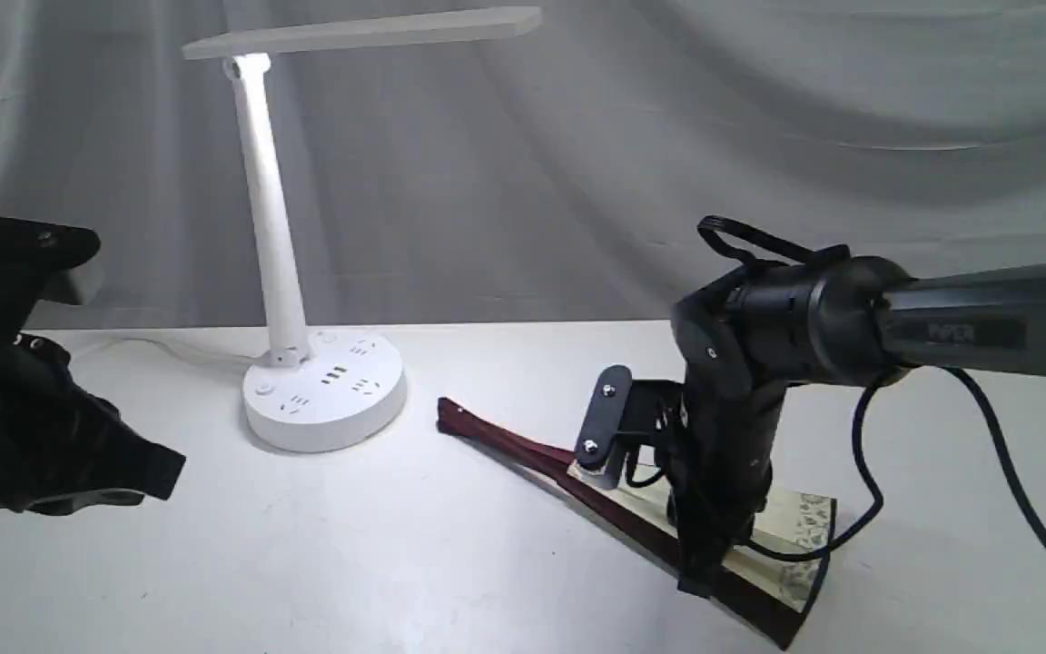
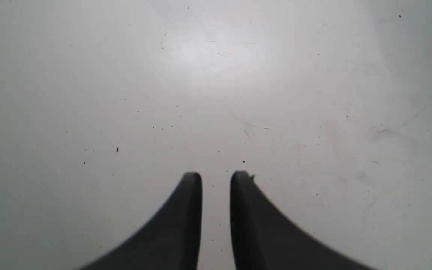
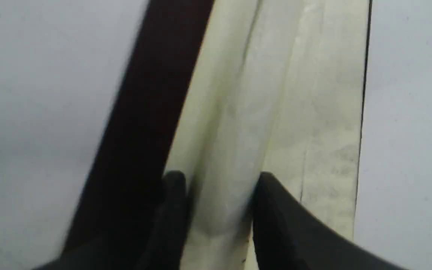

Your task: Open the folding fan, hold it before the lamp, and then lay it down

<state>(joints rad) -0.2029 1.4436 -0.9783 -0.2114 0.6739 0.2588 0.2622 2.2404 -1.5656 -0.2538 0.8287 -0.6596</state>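
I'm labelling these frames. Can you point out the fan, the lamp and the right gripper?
fan (image 1: pixel 804 527): exterior view, on its speckled paper border.
lamp (image 1: pixel 323 395): exterior view, on the round base.
right gripper (image 3: pixel 218 187): right wrist view, midway between the fingertips, over the fan's paper.

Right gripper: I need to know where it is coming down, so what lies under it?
Under the right gripper lies the fan, partly spread on the table: cream pleats beside a maroon guard. The arm hides the fan's middle, and whether the fingertips touch paper is unclear.
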